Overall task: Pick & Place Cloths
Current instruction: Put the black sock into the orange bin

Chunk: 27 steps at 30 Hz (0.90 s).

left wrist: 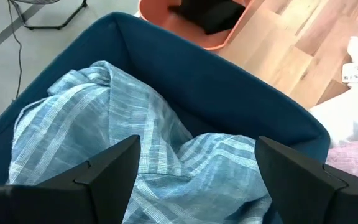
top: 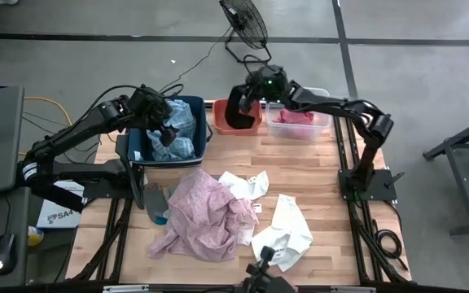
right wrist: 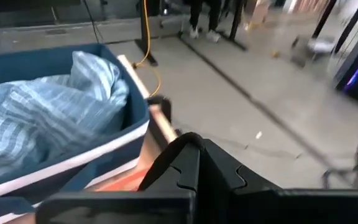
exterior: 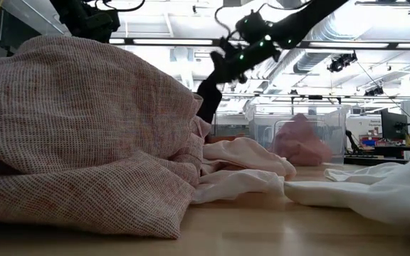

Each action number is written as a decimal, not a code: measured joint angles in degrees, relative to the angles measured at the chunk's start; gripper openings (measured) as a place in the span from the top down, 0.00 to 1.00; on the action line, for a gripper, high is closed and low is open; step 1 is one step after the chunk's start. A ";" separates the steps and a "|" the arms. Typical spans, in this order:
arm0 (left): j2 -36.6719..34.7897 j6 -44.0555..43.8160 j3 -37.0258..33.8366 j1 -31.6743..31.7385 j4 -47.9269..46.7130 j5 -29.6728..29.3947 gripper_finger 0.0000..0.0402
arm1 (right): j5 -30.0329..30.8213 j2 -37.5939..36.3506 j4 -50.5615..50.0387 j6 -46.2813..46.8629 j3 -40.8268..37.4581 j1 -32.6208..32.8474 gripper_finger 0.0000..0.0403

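My right pincer holds the black cloth over the orange bin; I'd lower before releasing. Left pincer wide above plaid cloth.

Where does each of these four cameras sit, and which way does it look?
High view: overhead, straight down on the table, both arms, three bins.
Low view: table height, across the pale pink cloth toward the room; the right arm hangs above.
Left wrist view: on the left arm, into the blue bin; the left pincer open.
Right wrist view: on the right arm; the right pincer shut on a black cloth.
Both wrist views share the blue plaid cloth.
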 joint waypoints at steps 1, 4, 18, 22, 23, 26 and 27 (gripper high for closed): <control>0.00 0.00 0.00 -0.02 0.00 0.00 0.23 | 0.00 0.80 -0.14 1.59 0.00 0.02 0.99; 0.02 0.00 0.00 -0.02 0.00 -0.02 0.23 | -0.03 2.57 -0.44 7.62 -0.01 0.10 0.99; -0.15 -0.02 -7.18 0.00 3.64 0.00 0.23 | 2.99 3.52 -7.53 17.73 -0.02 2.26 0.99; -0.13 -0.01 -8.97 0.00 5.15 1.35 0.23 | 3.05 3.52 -7.63 15.86 -0.01 2.23 0.98; -0.15 -0.02 -9.01 0.00 5.30 1.46 0.23 | 3.00 3.52 -7.82 15.73 -0.01 2.16 0.97; -0.16 0.04 -9.01 -0.02 6.04 1.49 0.23 | 2.84 3.52 -9.24 15.12 -0.02 2.14 0.90; -0.16 0.04 -9.01 -0.02 6.21 1.49 0.23 | 2.84 3.52 -9.39 14.59 -0.02 2.14 0.87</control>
